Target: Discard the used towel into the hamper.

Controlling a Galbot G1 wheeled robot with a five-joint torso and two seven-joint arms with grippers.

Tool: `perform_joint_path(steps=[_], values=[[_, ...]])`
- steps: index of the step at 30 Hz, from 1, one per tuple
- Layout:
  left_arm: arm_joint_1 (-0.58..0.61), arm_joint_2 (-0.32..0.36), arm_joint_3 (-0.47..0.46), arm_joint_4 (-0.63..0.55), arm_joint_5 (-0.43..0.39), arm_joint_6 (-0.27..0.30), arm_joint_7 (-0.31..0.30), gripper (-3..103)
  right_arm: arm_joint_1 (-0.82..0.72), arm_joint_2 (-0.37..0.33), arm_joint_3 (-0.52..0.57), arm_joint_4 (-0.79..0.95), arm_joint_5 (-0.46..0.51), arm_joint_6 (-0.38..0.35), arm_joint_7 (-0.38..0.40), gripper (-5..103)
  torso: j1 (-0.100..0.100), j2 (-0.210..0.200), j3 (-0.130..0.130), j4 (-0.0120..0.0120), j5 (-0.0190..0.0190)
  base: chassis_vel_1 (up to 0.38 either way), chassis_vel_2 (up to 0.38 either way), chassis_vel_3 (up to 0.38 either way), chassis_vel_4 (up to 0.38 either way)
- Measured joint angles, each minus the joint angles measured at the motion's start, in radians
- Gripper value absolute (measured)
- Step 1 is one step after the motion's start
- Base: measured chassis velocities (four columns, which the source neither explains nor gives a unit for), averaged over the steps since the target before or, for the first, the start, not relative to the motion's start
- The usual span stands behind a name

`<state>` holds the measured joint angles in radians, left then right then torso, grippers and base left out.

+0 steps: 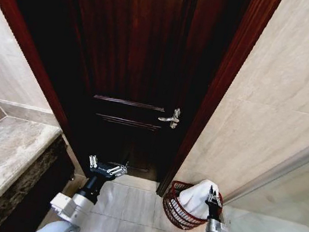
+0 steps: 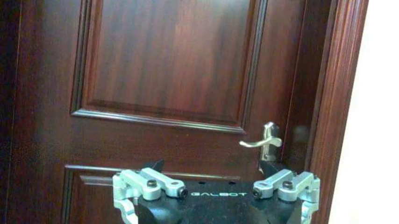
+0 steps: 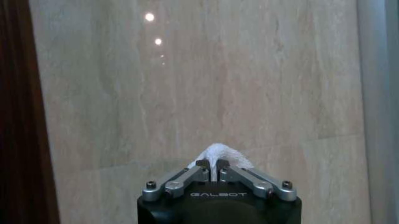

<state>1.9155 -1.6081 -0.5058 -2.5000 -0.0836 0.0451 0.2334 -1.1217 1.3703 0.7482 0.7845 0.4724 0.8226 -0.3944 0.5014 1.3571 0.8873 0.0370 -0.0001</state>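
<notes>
- Right gripper (image 1: 212, 191) hangs over the hamper (image 1: 174, 204), fingers clamped together on a bunched fold of the white towel (image 1: 196, 198). In the right wrist view the towel (image 3: 219, 153) shows as a small peak pinched between the closed fingers.
- Towel body droops from the pinch into the hamper's mouth, rising above the rim. Judged: held by one high fold so the cloth hangs and settles inside before letting go; it is not yet released.
- Hamper: round, dark red-brown openwork wire with horizontal rings, standing on the pale tiled floor (image 1: 132, 203) in the corner between the door frame (image 1: 218, 85) and the beige stone-look wall (image 1: 273, 111), beside the glass shower panel (image 1: 294, 197).
- Towel: soft, nubby white terry, crumpled into a mound.
- Left gripper (image 1: 107, 168) idle, held low in front of the dark wood door (image 1: 139, 61), fingers spread wide apart with nothing between them. In the left wrist view its fingers (image 2: 149, 182) frame the panelled door (image 2: 168, 70) and the curved silver lever handle (image 2: 265, 140). Judged: parked clear so the right arm has room.
- Mottled grey stone counter (image 1: 1, 156) sits at the robot's left, polished, square-edged.
</notes>
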Motion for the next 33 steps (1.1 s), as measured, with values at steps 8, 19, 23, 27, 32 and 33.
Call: perform_joint_path(steps=[8, 19, 23, 27, 32, 33], values=[[0.0, 0.0, 0.0, 0.0, 0.0, 0.0, 0.0, 100, 0.02, 0.009, -0.001, -0.069, -0.01, 0.0, -0.03, 4, 0.0, 0.0, 0.0, 0.0, -0.0001, 0.0, 0.0, 0.0, 0.0], [0.0, 0.0, 0.0, 0.0, 0.0, 0.0, 0.0, 100, 0.059, -0.008, -0.001, -0.177, -0.067, 0.0, -0.077, 4, 0.0, 0.0, 0.0, 0.0, 0.0002, 0.0, 0.0, 0.0, 0.0], [0.0, 0.0, 0.0, 0.0, 0.0, 0.0, 0.0, 100, 0.066, -0.021, -0.002, -0.191, -0.089, -0.041, -0.091, 4, 0.0, 0.0, 0.0, 0.0, 0.0001, 0.0, 0.0, 0.0, 0.0], [0.0, 0.0, 0.0, 0.0, 0.0, 0.0, 0.0, 100, 0.091, -0.039, -0.009, -0.232, -0.095, -0.088, -0.103, 4, 0.0, 0.0, 0.0, 0.0, -0.0001, 0.0, 0.0, 0.0, 0.0], [0.0, 0.0, 0.0, 0.0, 0.0, 0.0, 0.0, 100, 0.115, -0.048, -0.008, -0.264, -0.161, -0.172, -0.111, 4, 0.0, 0.0, 0.0, 0.0, 0.0001, 0.0, 0.0, 0.0, 0.0], [0.0, 0.0, 0.0, 0.0, 0.0, 0.0, 0.0, 100, 0.119, -0.049, -0.008, -0.271, -0.171, -0.185, -0.113, 4, 0.0, 0.0, 0.0, 0.0, 0.0001, 0.0, 0.0, 0.0, 0.0]])
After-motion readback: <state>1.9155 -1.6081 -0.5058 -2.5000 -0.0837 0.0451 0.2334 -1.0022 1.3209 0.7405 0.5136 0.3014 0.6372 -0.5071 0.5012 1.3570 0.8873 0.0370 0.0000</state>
